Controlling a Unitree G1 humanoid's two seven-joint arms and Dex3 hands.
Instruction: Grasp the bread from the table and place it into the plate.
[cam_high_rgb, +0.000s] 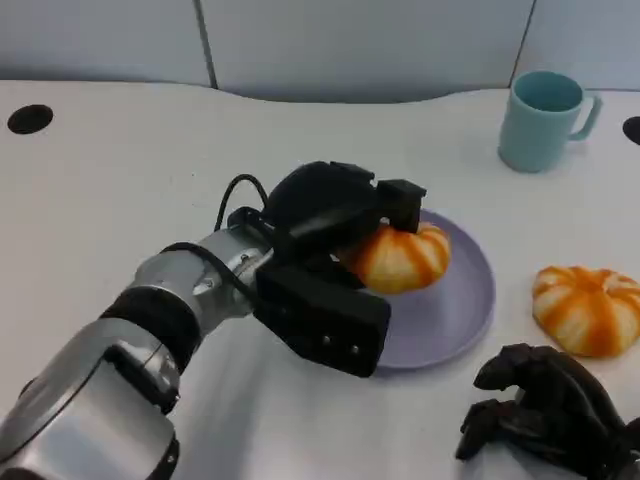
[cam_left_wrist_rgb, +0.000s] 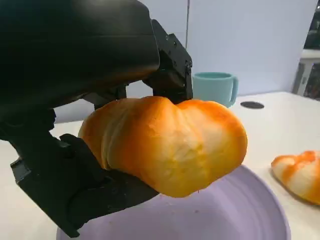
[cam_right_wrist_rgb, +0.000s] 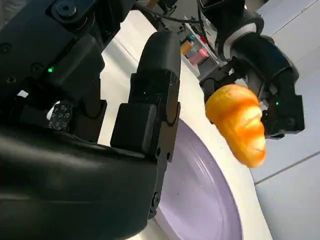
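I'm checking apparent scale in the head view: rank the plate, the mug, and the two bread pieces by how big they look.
1. Purple plate
2. Bread on the table and bread held in the left robot hand: look alike, and the held piece is partly hidden
3. Teal mug, farthest away

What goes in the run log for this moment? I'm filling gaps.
left hand holds bread above plate | right hand idle, fingers curled | second bread on table

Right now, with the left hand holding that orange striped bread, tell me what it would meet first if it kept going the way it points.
Likely the teal mug: the left hand points towards it across the round lilac plate, though its height over the plate is unclear.
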